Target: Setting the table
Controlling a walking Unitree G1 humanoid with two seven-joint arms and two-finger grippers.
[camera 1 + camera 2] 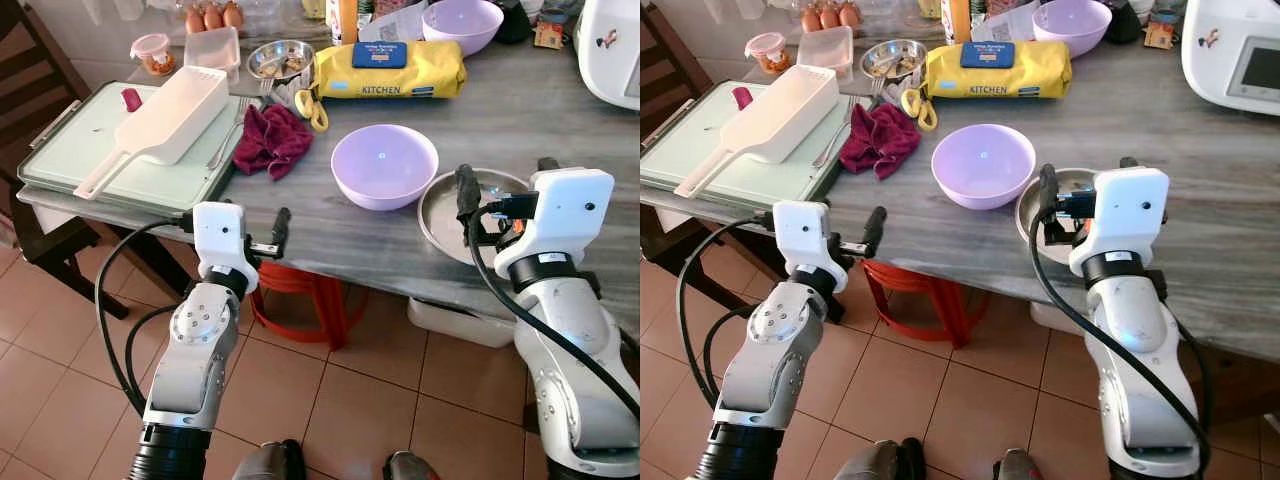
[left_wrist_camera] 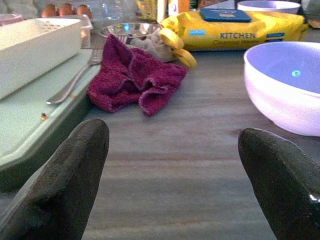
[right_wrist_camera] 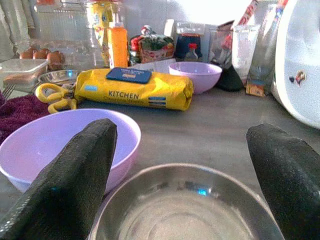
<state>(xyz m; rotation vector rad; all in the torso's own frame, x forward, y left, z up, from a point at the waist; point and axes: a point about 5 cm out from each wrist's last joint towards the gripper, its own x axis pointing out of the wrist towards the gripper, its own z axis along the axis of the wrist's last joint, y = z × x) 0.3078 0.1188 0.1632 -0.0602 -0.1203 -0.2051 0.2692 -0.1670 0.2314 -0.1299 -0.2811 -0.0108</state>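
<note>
The robot's two arms are silver metal with rounded joint housings, the left one showing a ring of small screws on a round cap, and each ends in a white boxy wrist block. Thick black cables loop from each wrist block down along the forearm. The left gripper (image 1: 281,229) and right gripper (image 1: 466,192) have long matte black fingers.

The yellow pack of wipes (image 3: 134,89) has the word "KITCHEN" on its side in dark letters; the smaller words on its blue label are too blurry to read
</note>
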